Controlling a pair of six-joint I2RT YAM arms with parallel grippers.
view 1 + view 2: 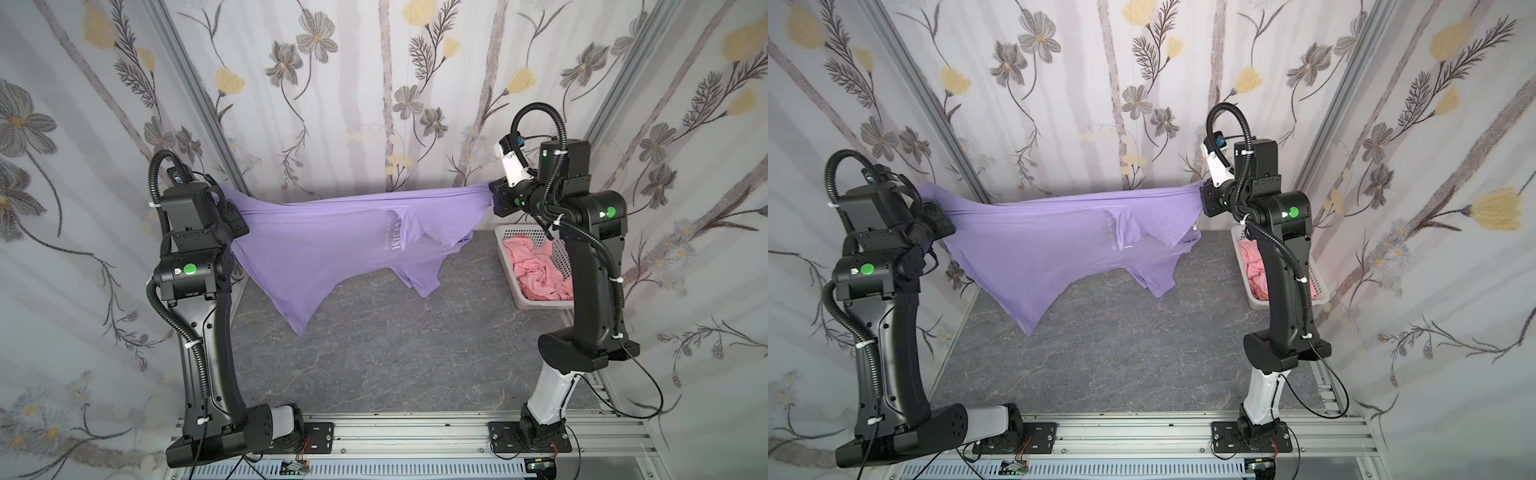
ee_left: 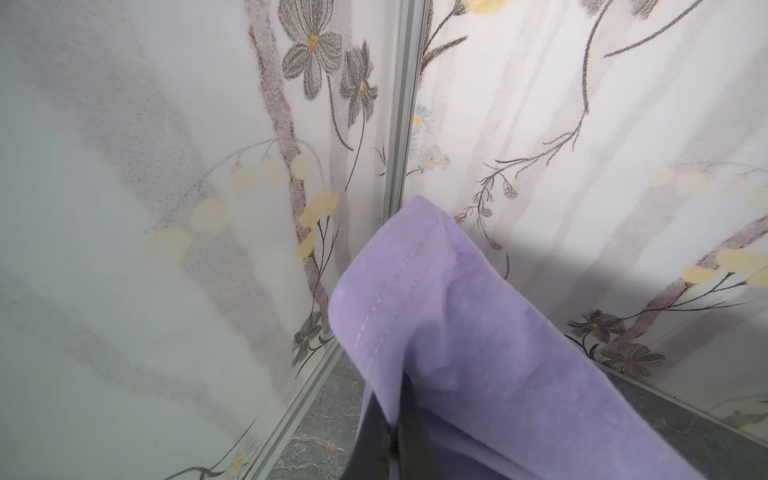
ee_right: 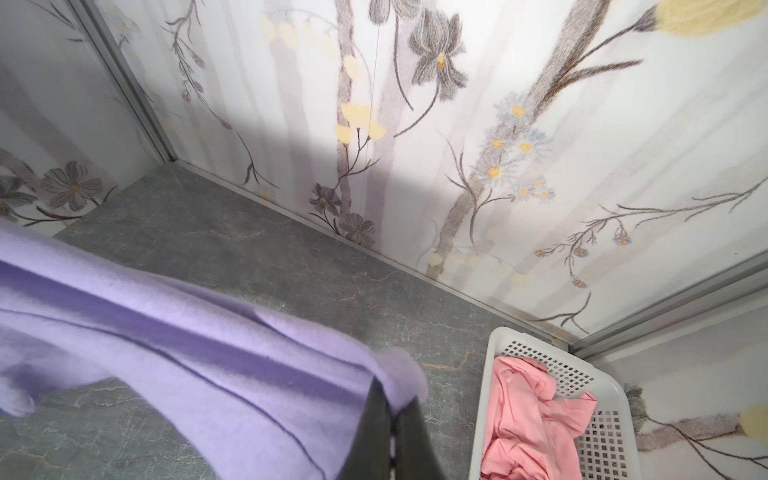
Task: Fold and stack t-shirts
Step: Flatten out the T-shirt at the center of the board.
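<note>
The left gripper (image 2: pixel 395 440) is clamped tight on a stitched hem of the lavender t-shirt (image 1: pixel 324 249), and the right gripper (image 3: pixel 395 444) is pinched closed on the opposite edge. The cloth is pulled taut between them above the grey table (image 1: pixel 395 361), its body and sleeves sagging toward 6 o'clock. At about 5 o'clock from the right gripper, partly behind the right arm (image 1: pixel 590 257), a white perforated basket (image 1: pixel 508 257) stands on the table, and a crumpled pink garment (image 1: pixel 536 270) lies inside it.
</note>
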